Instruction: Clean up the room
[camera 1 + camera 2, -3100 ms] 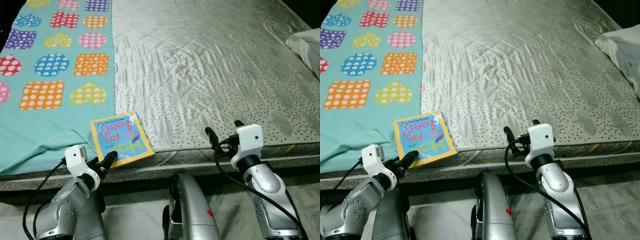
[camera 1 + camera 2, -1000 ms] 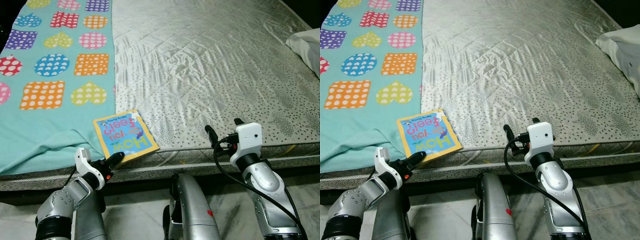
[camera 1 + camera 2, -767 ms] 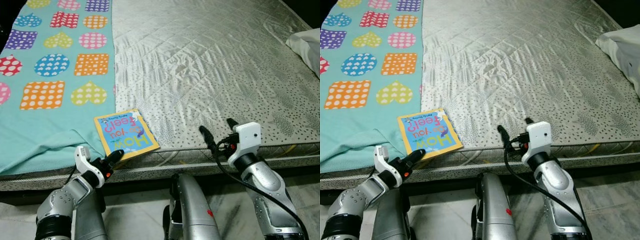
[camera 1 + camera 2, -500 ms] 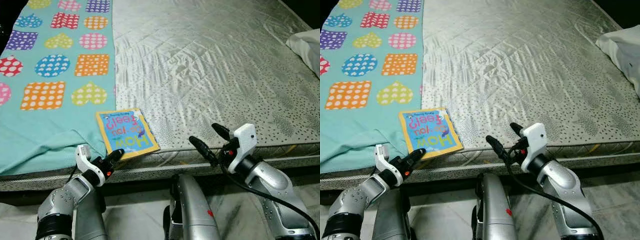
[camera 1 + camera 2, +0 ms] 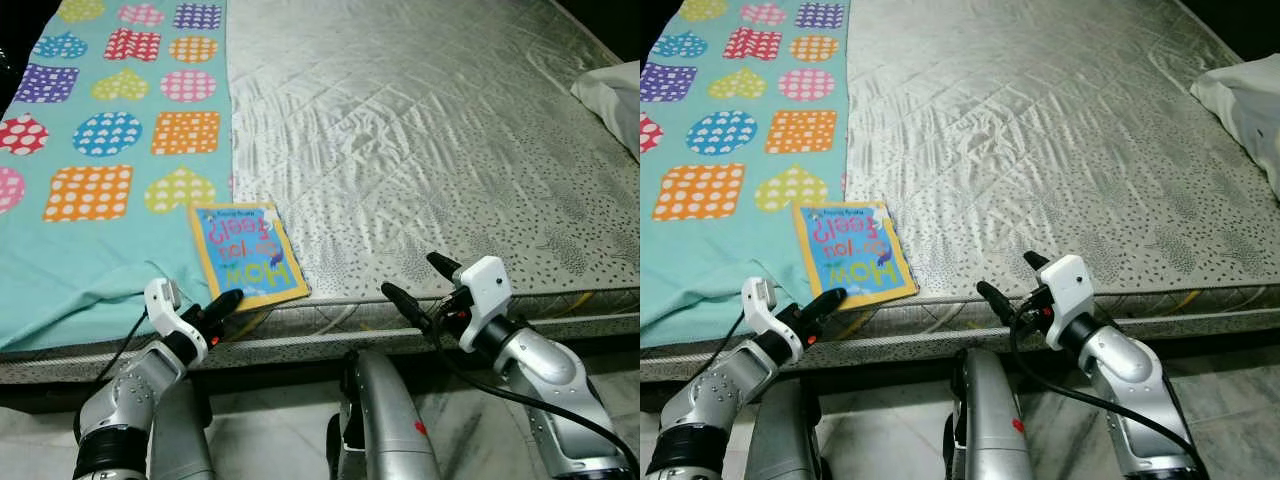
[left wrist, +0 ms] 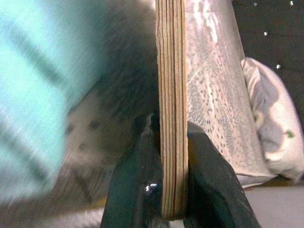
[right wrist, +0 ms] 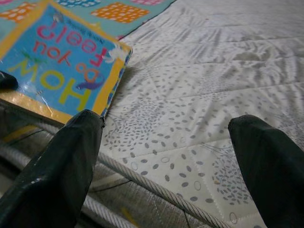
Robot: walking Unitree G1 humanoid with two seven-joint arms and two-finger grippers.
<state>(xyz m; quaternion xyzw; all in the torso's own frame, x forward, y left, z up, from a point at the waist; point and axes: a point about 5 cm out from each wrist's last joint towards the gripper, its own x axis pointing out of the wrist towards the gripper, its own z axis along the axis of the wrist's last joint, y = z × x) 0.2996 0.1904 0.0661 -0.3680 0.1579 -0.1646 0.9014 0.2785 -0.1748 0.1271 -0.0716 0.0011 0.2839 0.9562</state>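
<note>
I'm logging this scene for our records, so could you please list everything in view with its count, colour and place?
book: one, blue cover with yellow border, at the bed's near edge where the blanket meets the mattress
blanket: one, teal with coloured hearts and squares, over the bed's left part
mattress: one, silvery grey, quilted, across the middle and right
pillow: one, white, far right edge of the bed
floor: pale marble, below the bed
left gripper: black fingers shut on the book's near edge
right gripper: black fingers open, at the mattress edge right of the book
</note>
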